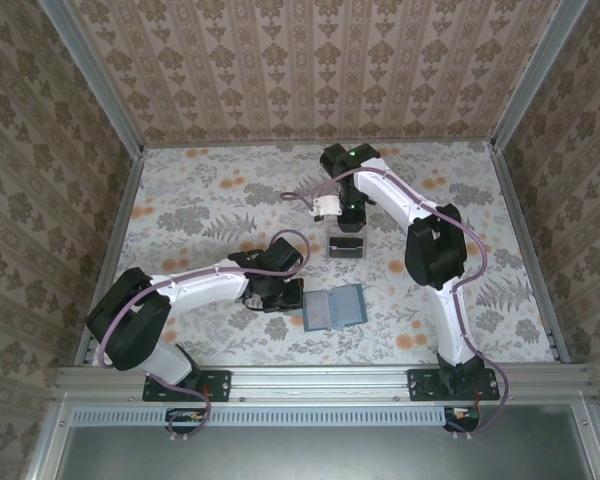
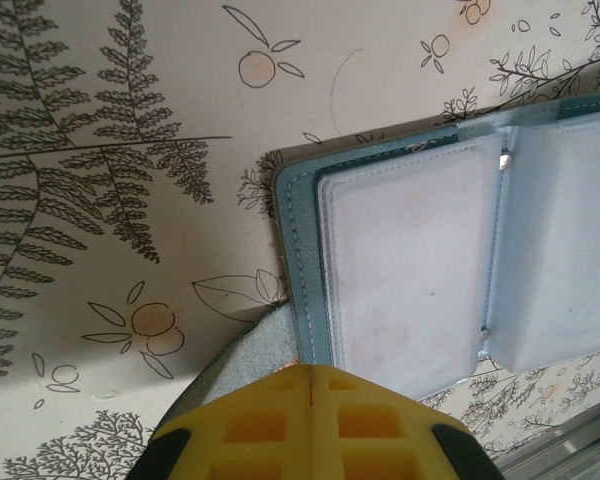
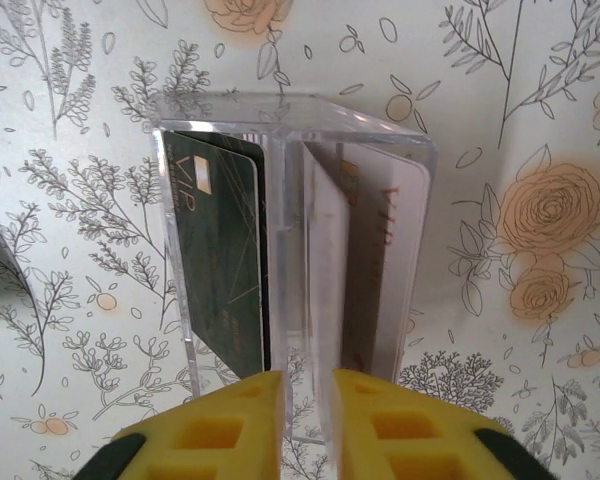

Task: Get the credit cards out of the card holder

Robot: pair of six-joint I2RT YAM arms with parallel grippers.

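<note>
The card holder (image 1: 336, 308) lies open on the table, teal-edged with pale blue-grey pockets (image 2: 410, 270). My left gripper (image 2: 310, 368) is shut, its yellow fingertips resting together on the holder's near left edge. Farther back, the credit cards stand on edge in a clear plastic tray (image 3: 280, 105): a dark green card (image 3: 220, 260) in the left slot, pale cards (image 3: 380, 260) in the right. Just above the tray's middle, my right gripper (image 3: 308, 400) is open a narrow gap, with the tray's clear middle wall running down into that gap. In the top view this gripper (image 1: 348, 222) hangs over the tray (image 1: 346, 245).
The table is covered in a floral cloth (image 1: 210, 210), with patterned walls on three sides. A metal rail (image 1: 320, 378) runs along the near edge behind the arm bases. The left arm (image 1: 210, 285) lies low across the left front of the table.
</note>
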